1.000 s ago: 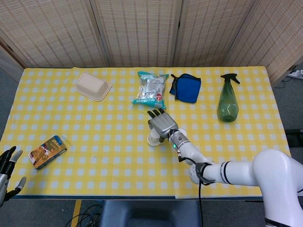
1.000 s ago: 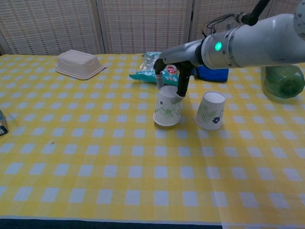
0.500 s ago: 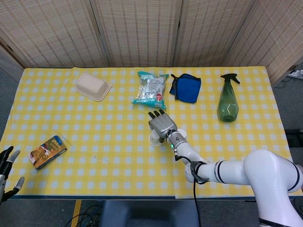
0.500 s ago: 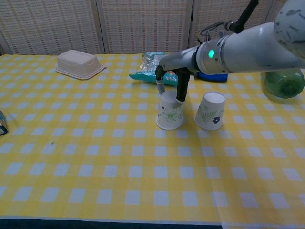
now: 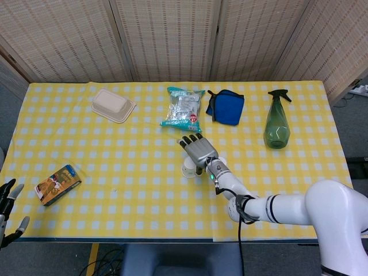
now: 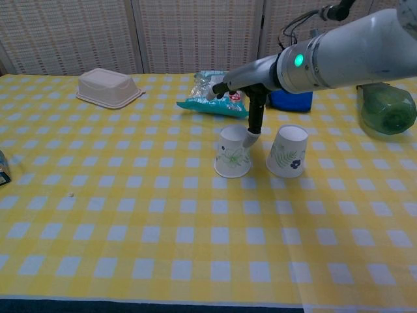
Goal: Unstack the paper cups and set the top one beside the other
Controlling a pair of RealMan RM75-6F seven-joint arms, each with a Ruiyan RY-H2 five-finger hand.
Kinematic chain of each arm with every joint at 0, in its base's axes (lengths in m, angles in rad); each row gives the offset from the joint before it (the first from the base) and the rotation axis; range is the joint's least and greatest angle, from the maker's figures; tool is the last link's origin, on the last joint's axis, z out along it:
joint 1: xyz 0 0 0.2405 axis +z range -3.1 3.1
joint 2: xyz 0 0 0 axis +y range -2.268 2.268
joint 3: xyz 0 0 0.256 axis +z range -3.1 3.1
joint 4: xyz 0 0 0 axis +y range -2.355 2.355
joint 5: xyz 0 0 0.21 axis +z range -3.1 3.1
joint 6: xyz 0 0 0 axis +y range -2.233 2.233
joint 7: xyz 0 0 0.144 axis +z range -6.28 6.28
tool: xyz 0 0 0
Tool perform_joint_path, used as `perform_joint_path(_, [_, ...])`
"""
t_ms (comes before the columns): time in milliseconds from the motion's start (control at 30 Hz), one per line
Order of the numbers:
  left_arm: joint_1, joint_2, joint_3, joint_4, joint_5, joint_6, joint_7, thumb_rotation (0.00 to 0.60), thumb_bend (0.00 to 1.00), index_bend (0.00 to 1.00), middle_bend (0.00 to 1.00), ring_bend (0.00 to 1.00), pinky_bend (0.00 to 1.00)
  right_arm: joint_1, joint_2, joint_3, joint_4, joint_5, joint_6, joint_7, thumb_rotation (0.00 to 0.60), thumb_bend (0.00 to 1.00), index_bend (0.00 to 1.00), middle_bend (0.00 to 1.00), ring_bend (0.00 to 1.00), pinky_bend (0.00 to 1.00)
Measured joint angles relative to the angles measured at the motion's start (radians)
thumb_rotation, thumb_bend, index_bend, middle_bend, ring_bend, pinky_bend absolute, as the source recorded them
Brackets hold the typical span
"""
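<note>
Two white paper cups with leaf prints stand upside down, side by side and apart, on the yellow checked tablecloth. The left cup [image 6: 232, 153] [image 5: 188, 168] sits just under my right hand [image 6: 246, 88] [image 5: 198, 149]. The right cup [image 6: 287, 151] is mostly hidden behind my wrist in the head view. My right hand hovers over the left cup with fingers spread and lifted; one fingertip [image 6: 251, 135] hangs at the cup's upturned base, and I cannot tell whether it touches. My left hand [image 5: 8, 202] rests off the table's near left corner, fingers apart and holding nothing.
Along the far side lie a takeout box [image 5: 112, 105], a snack bag [image 5: 184, 108], a blue pouch [image 5: 225, 107] and a green spray bottle [image 5: 276, 123]. A small carton [image 5: 57, 184] lies near the left edge.
The left cup, tilted in my right hand's grip a second ago, now stands flat. The fingers have lifted off it and spread. My left hand has stayed at about the same height.
</note>
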Motion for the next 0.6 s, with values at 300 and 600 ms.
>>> perform_joint_path(300, [-0.004, -0.007, -0.002, -0.008, -0.003, -0.012, 0.034, 0.6, 0.38, 0.0, 0.0, 0.04, 0.29, -0.114, 0.249, 0.033, -0.294, -0.194, 0.104, 0.102, 0.6, 0.11, 0.0, 0.0, 0.0, 0.0])
perform_joint_path(600, [-0.028, -0.018, -0.003, -0.028, 0.005, -0.052, 0.085, 0.6, 0.38, 0.0, 0.0, 0.04, 0.29, -0.47, 0.386, -0.082, -0.392, -0.726, 0.401, 0.24, 0.6, 0.11, 0.0, 0.0, 0.0, 0.0])
